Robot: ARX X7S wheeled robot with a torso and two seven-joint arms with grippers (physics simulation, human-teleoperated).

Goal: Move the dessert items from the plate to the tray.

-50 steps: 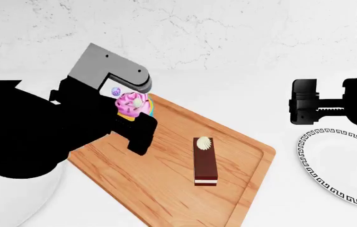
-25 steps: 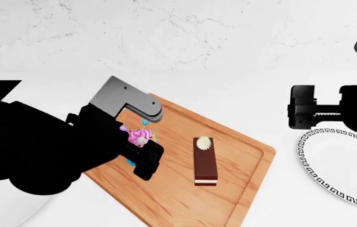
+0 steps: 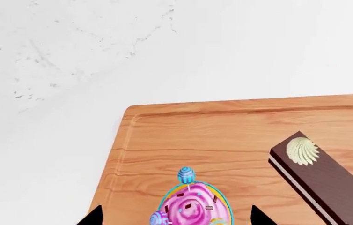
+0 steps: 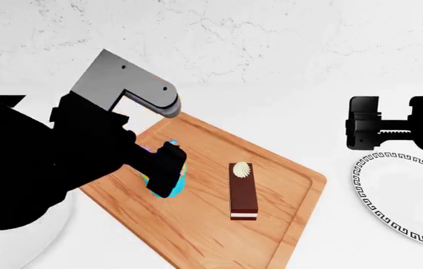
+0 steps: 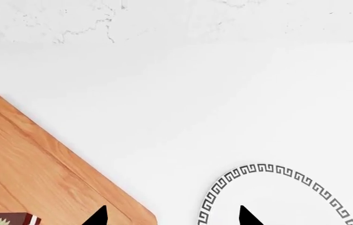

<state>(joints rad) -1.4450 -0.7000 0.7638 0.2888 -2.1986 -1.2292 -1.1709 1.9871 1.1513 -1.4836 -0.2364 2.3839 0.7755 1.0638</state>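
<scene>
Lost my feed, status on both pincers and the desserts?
Left pincer open above cupcake on tray. Right pincer open, empty, over plate. Cake slice on tray. Nothing blocking.

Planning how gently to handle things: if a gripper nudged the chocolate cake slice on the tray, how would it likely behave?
The chocolate cake slice lies flat on the tray, long and low, so it would probably slide or pivot rather than tip. Its cream swirl looks soft and would likely smear if touched. It probably dents under a firm squeeze.

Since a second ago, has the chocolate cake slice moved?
No. The chocolate cake slice sits at the same spot on the tray, near its right rim.
</scene>
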